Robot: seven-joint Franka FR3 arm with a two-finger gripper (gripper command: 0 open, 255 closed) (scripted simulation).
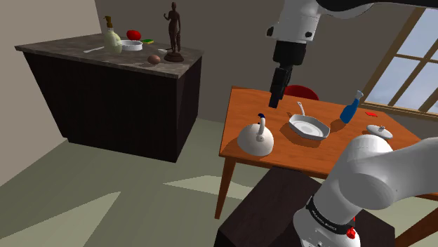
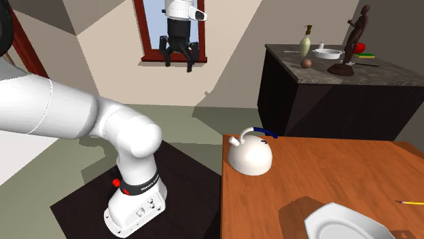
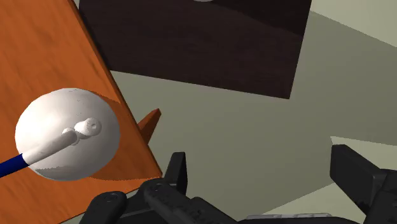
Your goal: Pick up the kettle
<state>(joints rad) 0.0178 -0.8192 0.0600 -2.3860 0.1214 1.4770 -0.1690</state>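
End effector [image 2: 179,63] high abv white kettle [image 2: 249,157], fingers [image 3: 178,170] apart.

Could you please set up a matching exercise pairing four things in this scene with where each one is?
Things:
1. white dome-shaped kettle with a blue handle
2. white frying pan
3. dark brown human figurine
4. all-black two-finger gripper

Places:
A. standing on the dark counter with the grey stone top
B. high in the air, fingers apart
C. near a corner of the orange wooden table
D. on the table, between the kettle and the blue bottle

Pairs: 1-C, 2-D, 3-A, 4-B
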